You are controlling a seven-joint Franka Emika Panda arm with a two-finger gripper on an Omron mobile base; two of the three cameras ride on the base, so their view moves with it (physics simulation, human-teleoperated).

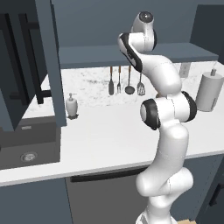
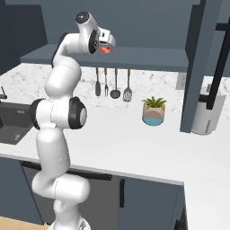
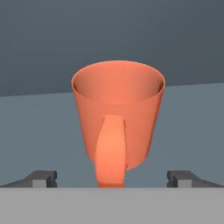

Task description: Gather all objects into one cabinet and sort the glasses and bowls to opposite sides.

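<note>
An orange cup (image 3: 117, 109) stands upright on the slate-blue cabinet shelf (image 3: 35, 131). Its handle faces the hand camera. My gripper (image 3: 111, 178) is open. Its two fingertips (image 3: 43, 177) stand wide apart, one on each side of the cup's base, and touch nothing. In the right base view the arm reaches high up to the shelf (image 2: 148, 57), and the orange cup (image 2: 106, 50) shows right at the hand. The cabinet's tall open door (image 2: 197, 67) with its long black bar handle (image 2: 220, 63) hangs to the right. The other door (image 1: 49, 61) hangs at the left in the left base view.
On the white counter (image 1: 109, 135) stand a white soap dispenser (image 1: 71, 106), a paper towel roll (image 1: 209, 92) and a potted plant (image 2: 153, 112). Utensils (image 1: 127, 83) hang on the back wall. A dark sink (image 1: 28, 148) lies at the left.
</note>
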